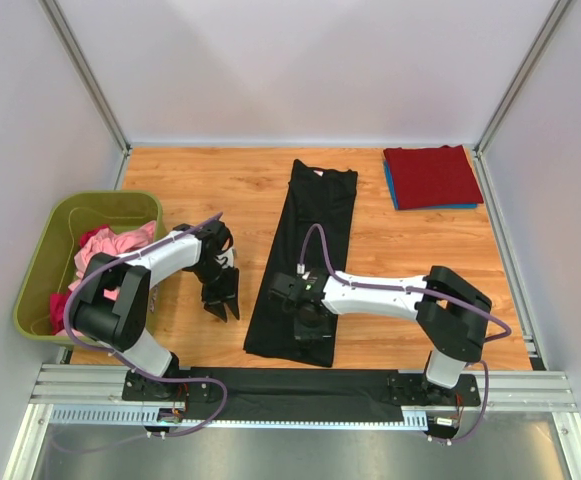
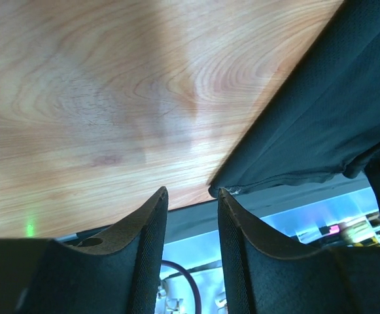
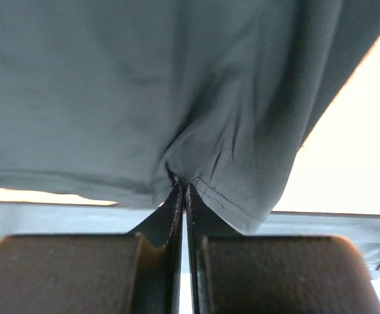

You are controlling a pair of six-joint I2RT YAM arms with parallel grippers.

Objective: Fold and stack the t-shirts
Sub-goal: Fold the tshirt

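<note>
Left gripper (image 2: 191, 193) stands open and empty, a hem corner of the black shirt (image 2: 320, 118) a short way from its tips. Right gripper (image 3: 182, 190) is clamped on that hem; limp, light cloth, so I'd grab both corners

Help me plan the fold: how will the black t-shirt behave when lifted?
Probably floppy: the black t-shirt puckers where the right pincer pinches its hem. Likely to sag and trail, since most lies flat on the table.

White-and-black left arm (image 1: 155, 258) and right arm (image 1: 370, 294) — purple cables (image 1: 311, 236), black textured tool fingers (image 2: 144, 248)
</note>
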